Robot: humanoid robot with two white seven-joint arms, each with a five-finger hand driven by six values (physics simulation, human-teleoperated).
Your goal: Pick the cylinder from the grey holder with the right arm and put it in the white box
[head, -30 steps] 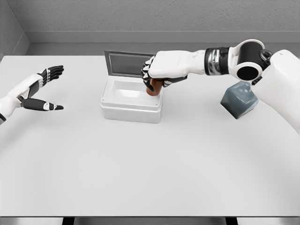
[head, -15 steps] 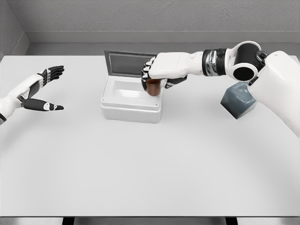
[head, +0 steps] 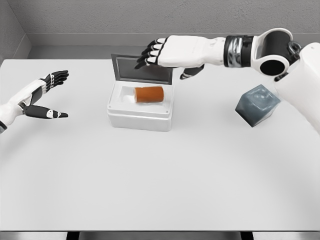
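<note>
A short orange-brown cylinder lies on its side inside the open white rectangular box, its long axis running from 9 to 3 o'clock, resting in the box's hollow. The box's grey-lined lid stands upright at the 12 o'clock edge of the box. The right hand hovers above the lid and box, just toward 12 o'clock from the cylinder, its fingers spread and straightened, grasping nothing; its thumb points down near the lid's right end. The white right arm reaches in from 3 o'clock. At 3 o'clock from the box, well apart from it, the dark grey cube-like holder sits tilted on the pale counter. The left hand rests at 9 o'clock near the counter's edge, fingers extended, empty.
</note>
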